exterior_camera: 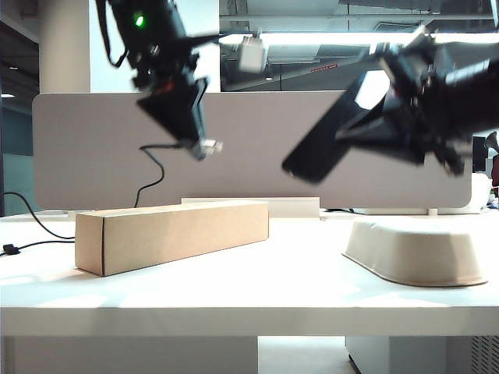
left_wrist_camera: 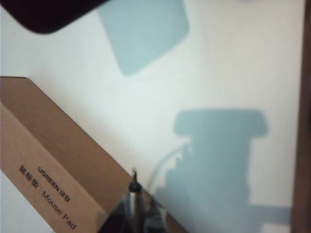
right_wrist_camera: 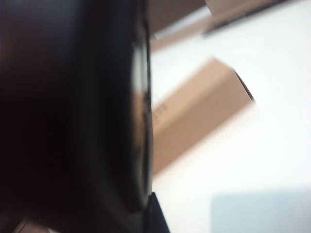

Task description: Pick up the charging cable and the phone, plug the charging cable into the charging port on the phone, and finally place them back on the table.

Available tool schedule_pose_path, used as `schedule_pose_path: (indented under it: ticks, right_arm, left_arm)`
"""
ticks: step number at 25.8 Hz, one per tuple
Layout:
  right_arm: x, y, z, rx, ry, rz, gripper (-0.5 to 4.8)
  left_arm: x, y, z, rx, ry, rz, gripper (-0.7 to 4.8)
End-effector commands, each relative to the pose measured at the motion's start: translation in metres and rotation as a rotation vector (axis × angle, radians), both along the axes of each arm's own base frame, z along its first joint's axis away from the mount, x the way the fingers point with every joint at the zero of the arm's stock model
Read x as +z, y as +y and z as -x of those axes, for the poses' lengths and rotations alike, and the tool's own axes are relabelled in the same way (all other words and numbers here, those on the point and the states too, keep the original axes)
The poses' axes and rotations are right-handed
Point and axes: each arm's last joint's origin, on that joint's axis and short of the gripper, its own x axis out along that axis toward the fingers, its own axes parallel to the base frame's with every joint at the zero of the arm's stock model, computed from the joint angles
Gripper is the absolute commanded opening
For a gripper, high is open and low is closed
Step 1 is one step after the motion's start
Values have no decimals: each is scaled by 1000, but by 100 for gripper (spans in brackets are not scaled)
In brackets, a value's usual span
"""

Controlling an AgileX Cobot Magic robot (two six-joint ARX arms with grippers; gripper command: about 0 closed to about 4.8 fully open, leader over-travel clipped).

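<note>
Both arms hang in the air over the worktop (exterior_camera: 257, 292), facing each other across the middle. The left pincer (exterior_camera: 204, 146) is up at the left, tilted down and inward, closed on the cable (exterior_camera: 153, 173) just behind its plug (exterior_camera: 211, 146). The small silver-white plug pokes out past the fingertips, pointing toward the phone (exterior_camera: 327, 140). From the pincer the thin black cord drops in a loose curve in front of the grey partition (exterior_camera: 86, 148), and more cord lies on the worktop at far left.

The right pincer (exterior_camera: 390, 128) is up at the right, blurred, closed on the phone. The phone is a slim black slab with rounded corners, slanting down and to the left, its lower short edge nearest the plug — a clear gap still lies between the two. I cannot make out the port.

In the left wrist view the plug (left_wrist_camera: 133, 180) sticks up from between the fingers, with a corner of the phone (left_wrist_camera: 46, 14) well beyond it. In the right wrist view the phone (right_wrist_camera: 73, 111) fills about the left half of the picture as a dark blur.

Below, a long cardboard box (exterior_camera: 171, 234) lies under the left arm, and a beige pulp tray (exterior_camera: 421, 249) sits under the right — neither is touched.
</note>
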Motion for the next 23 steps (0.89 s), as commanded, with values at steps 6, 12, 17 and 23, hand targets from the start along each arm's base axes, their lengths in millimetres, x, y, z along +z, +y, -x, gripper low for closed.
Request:
schedule_pose_path:
  ticks: [6,12,17,23]
  right_arm:
    - [79,-3,12,14,-221,48,-8]
    - [107,-8,27,17,-233,55,-8]
    - [131,-14,48,28,-257,125,-8]
    - [165,-26,88,27,-315,125,-8]
  left_arm:
    - [50,8,13,34,2,139,-6]
    - [68,19,29,37,-20,180,-6]
    - [77,24,39,30,24,246,-6]
    - [76,33,52,20,39,249,-6]
